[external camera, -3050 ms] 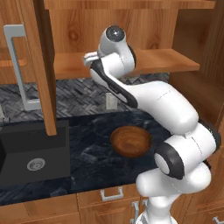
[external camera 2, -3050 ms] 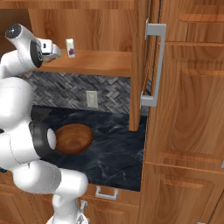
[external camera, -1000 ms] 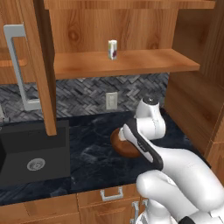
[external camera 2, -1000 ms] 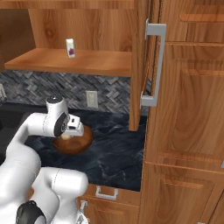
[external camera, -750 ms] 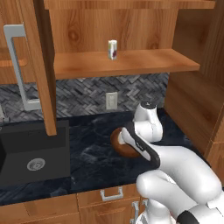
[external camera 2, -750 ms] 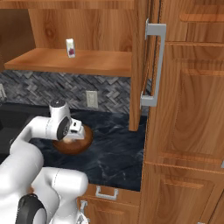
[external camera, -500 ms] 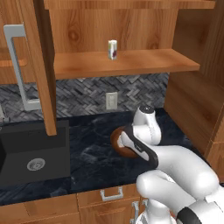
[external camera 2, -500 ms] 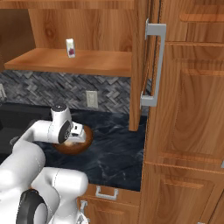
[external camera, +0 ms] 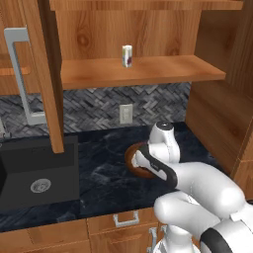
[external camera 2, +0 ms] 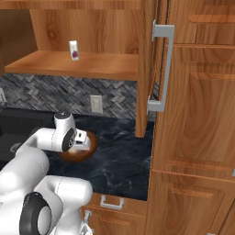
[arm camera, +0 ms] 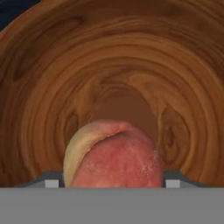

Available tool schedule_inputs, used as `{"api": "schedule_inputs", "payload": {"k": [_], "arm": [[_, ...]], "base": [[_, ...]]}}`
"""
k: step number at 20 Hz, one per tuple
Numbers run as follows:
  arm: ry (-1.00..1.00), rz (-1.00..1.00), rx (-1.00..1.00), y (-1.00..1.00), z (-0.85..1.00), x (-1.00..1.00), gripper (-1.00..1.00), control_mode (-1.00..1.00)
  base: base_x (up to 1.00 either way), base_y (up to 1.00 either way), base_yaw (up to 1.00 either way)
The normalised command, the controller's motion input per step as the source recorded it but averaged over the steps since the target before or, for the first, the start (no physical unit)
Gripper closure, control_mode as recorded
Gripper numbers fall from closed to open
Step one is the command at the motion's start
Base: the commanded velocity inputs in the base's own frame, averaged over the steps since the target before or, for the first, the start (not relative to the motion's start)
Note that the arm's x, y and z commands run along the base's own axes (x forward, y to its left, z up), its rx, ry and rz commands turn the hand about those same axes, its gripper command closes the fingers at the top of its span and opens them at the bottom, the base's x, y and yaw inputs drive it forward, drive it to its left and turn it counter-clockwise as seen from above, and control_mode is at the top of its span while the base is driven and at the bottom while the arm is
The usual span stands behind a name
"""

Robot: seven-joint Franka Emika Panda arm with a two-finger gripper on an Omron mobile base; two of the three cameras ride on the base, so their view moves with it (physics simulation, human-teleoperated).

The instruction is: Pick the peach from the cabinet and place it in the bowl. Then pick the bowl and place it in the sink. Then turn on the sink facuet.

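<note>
Dark gripper (external camera 2: 82, 140) low over bowl (external camera 2: 89, 148), jaws spread w/ peach (arm camera: 114, 154) between them, grip or just released can't tell, peach inside bowl on black counter (external camera 2: 121, 158), white carton (external camera: 127, 56) on cabinet shelf (external camera: 148, 69), sink (external camera: 29, 173) to left.

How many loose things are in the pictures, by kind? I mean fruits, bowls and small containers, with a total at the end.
Fruits: 1, the peach, down inside the bowl.
Bowls: 1, the bowl, on the dark counter.
Small containers: 1, the white carton, upright on the cabinet shelf.
Total: 3
</note>
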Motion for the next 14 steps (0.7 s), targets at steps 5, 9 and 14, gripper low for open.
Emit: {"api": "schedule_inputs", "payload": {"k": [5, 9, 14], "arm": [[-0.08, 0.0, -0.01, 0.05, 0.24, 0.11, -1.0, -1.0], [-0.09, 0.02, -0.05, 0.14, 0.25, 0.02, -1.0, -1.0], [-0.08, 0.12, -0.11, 0.17, 0.1, -0.52, -1.0, -1.0]], "base": [[0.0, 0.0, 0.0], [0.0, 0.0, 0.0], [0.0, 0.0, 0.0]]}}
